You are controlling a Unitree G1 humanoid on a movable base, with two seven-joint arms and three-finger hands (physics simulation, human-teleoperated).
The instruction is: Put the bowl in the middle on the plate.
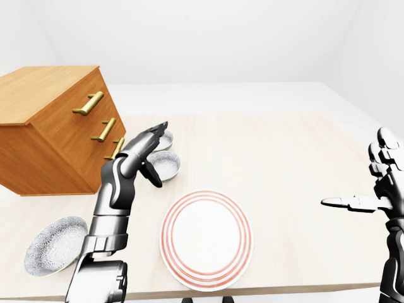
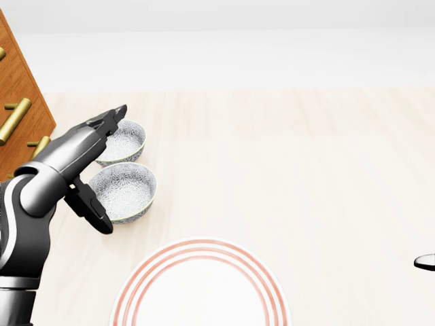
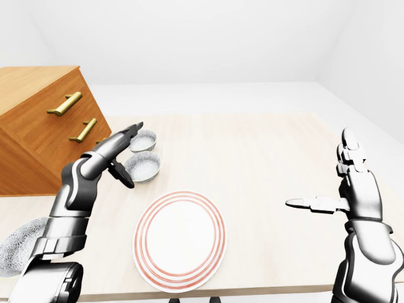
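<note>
OK, middle bowl [image 2: 126,190] sits just up-left of the plate [image 2: 204,285]. Your L hand [image 2: 85,146], fingers spread and empty, is on the bowl's plate-far side. R hand [image 3: 356,183], also unclenched, is way right of plate.

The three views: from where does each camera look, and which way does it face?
Head view: on the head, tilted steeply down at the table; left hand shows at the left.
Left-eye view: on the head, facing ahead and down over the table and dresser; both arms show.
Right-eye view: nearly the same, set slightly rightward; right hand shows fuller.
Shared: all show the plate and the middle bowl.
</note>
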